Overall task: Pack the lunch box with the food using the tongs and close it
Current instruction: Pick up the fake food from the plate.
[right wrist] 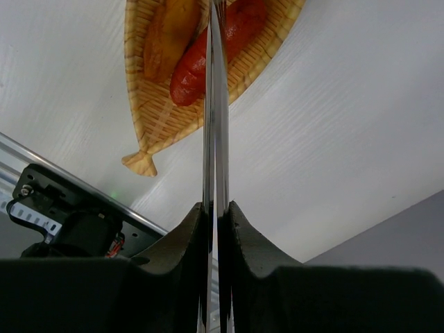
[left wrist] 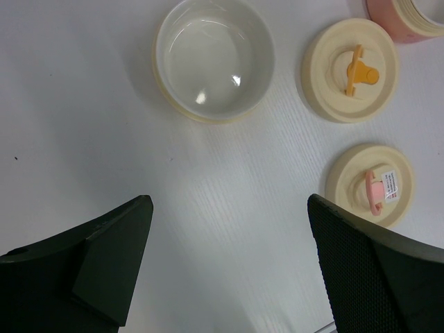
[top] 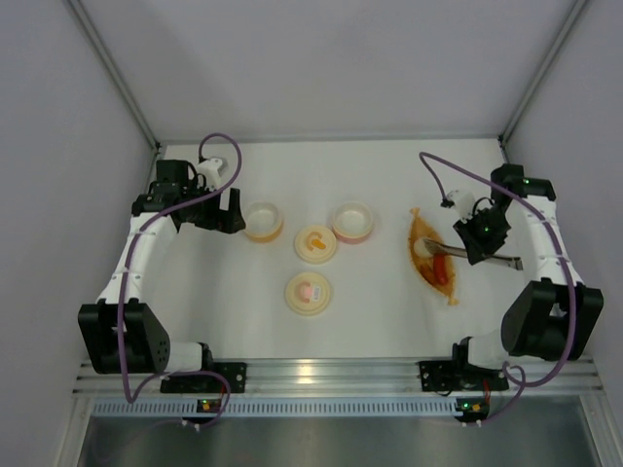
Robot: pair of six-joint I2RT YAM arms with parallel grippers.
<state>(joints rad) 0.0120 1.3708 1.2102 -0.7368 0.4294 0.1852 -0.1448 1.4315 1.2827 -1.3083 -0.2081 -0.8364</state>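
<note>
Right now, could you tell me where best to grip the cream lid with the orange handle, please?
Pinch the raised orange handle across its narrow width, coming straight down from above: the lid lies flat with the handle up, and its disc is broad and low.

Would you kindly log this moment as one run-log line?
left gripper: open, holding nothing | right gripper: shut on tongs | tongs: squeezed, reaching over sausage in tray | cream container: open, empty

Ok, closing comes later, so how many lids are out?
2. The orange-handled lid lies between the yellow bowl and the pink bowl, slightly nearer the arms; the pink-handled lid lies right in front of it, nearer still. None looks hidden.
</note>
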